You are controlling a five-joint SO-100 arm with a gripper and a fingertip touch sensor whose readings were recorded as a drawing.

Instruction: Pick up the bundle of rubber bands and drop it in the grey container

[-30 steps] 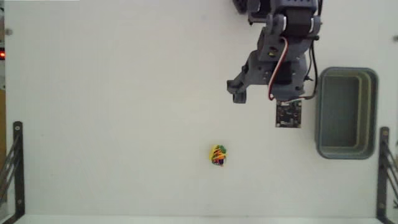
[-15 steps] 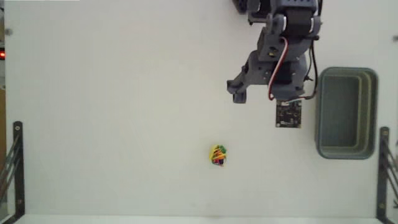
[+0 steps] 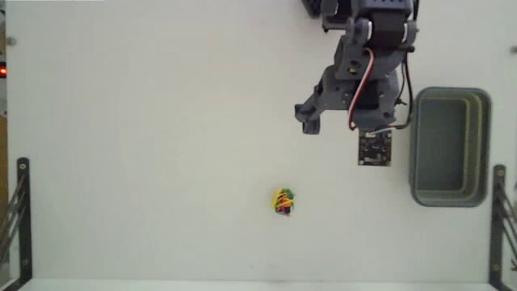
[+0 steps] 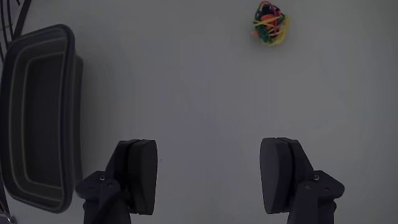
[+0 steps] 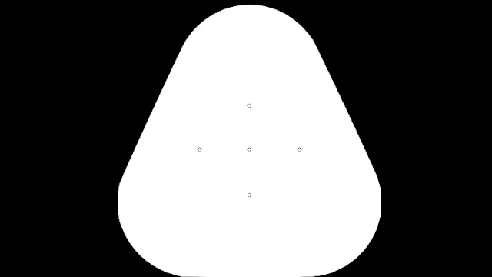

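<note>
The bundle of rubber bands (image 3: 283, 202) is a tiny yellow, red and green clump lying alone on the white table, low in the middle of the fixed view. In the wrist view the bundle (image 4: 270, 23) sits far ahead at the upper right. My gripper (image 3: 338, 121) hangs at the upper right of the fixed view, well above and to the right of the bundle. Its dark fingers (image 4: 138, 174) stand wide apart in the wrist view, so the gripper (image 4: 208, 177) is open and holds nothing. The grey container (image 3: 416, 145) stands just right of the arm; in the wrist view the container (image 4: 73, 112) is at the left.
A small dark circuit board (image 3: 376, 148) hangs from the arm beside the tub. Black metal brackets stand at the lower left (image 3: 23, 218) and lower right (image 3: 497, 218) table edges. A red light (image 3: 2, 71) glows at the left edge.
</note>
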